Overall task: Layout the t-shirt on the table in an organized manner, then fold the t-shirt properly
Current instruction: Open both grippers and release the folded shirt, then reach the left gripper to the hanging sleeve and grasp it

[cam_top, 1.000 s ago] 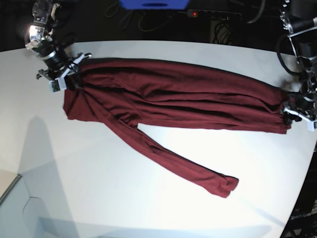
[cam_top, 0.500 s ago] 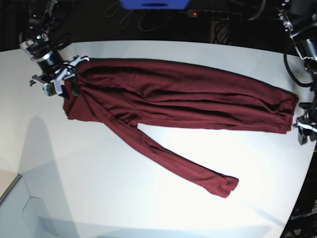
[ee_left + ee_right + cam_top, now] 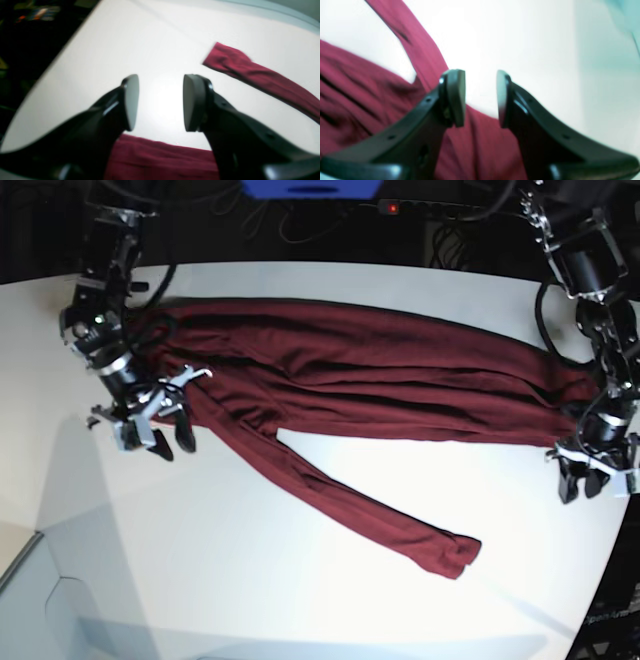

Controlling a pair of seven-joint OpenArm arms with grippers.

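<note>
Dark red fabric fills the middle of the scene: one t-shirt (image 3: 380, 375) lies stretched in a long band across the white tabletop (image 3: 300, 580), running from the far left in the base view to the right edge, with creases along its length. One long strip of the same cloth, a sleeve (image 3: 370, 515), branches off from the left part and runs diagonally toward the near side, ending in a cuff on bare tabletop. Two arms are in view, one at each end of the shirt. The right gripper (image 3: 160, 435) hangs at the base view's left, just off the near edge of the cloth; its wrist camera shows its two fingers (image 3: 455, 97) spread apart with only tabletop and shirt visible in the gap, nothing pinched between them. The left gripper (image 3: 590, 475) sits at the base view's right, just beside the shirt's other end and near the tabletop's curved edge; its two fingers (image 3: 131, 100) are likewise spread, with bare white surface between them, a fold of red cloth below, and the sleeve's end off to one side. Both wrist views are blurred.
</note>
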